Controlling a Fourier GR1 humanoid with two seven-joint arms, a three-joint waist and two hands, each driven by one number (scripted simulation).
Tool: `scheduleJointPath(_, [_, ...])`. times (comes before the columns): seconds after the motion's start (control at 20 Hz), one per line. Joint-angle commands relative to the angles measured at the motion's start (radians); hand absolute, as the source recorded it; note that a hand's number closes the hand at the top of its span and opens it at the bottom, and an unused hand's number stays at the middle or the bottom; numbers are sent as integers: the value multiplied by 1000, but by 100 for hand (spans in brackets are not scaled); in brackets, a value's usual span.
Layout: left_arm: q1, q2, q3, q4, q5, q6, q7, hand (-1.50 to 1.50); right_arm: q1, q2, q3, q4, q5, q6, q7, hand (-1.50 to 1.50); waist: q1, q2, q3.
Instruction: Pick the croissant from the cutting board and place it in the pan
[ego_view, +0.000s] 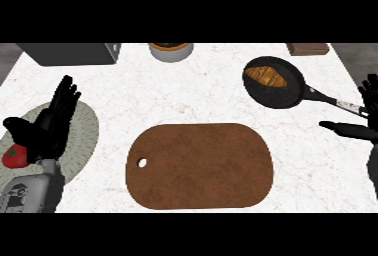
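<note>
Lowest at the left edge, the left forearm (33, 192) shows as a grey cylinder with dark fittings, and from it rises the black left hand (40, 131). Its fingers (66, 95) are straight and slightly fanned, pointing up the view, the thumb spread to the left; they hold nothing. Under that hand lies a round, pale grey-green mat (85, 131) with a fine woven look. On the mat's left side, just beside the wrist, sits a small red rounded fruit (12, 156); what kind it is cannot be told.

At the right edge the right hand (369, 102) is only partly in view. Its fingers stand straight and its thumb (347, 129) juts out to the left, wide from them, empty too. Its fingers lie just beside the end of the pan's handle (328, 99), a slim black bar with a pale metal tip.

The handle runs up-left to the round black pan (286, 96), matte and shallow. The croissant (267, 76) lies inside it, toward its upper left wall: golden brown, ridged and oval.

The cutting board (199, 165) fills the middle: a brown, mottled slab with rounded corners and a small hole near its left edge, bare on top, well apart from the pan.

All rest on a white, faintly veined counter (199, 90). Along its far edge stand a dark grey box (70, 52), a pale cylindrical jar (171, 52) and a brown block (308, 48).
</note>
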Motion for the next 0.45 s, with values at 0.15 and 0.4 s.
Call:
scheduleJointPath(0.15, [-12,22,28,-8,23,-13,23,0,246,96,38,-438,-88,92,173,-150,-12,-2,-2])
scheduleJointPath(0.4, [-28,44,32,-10,42,-49,52,0,472,173,96,-817,-71,60,314,-150,11,8,0])
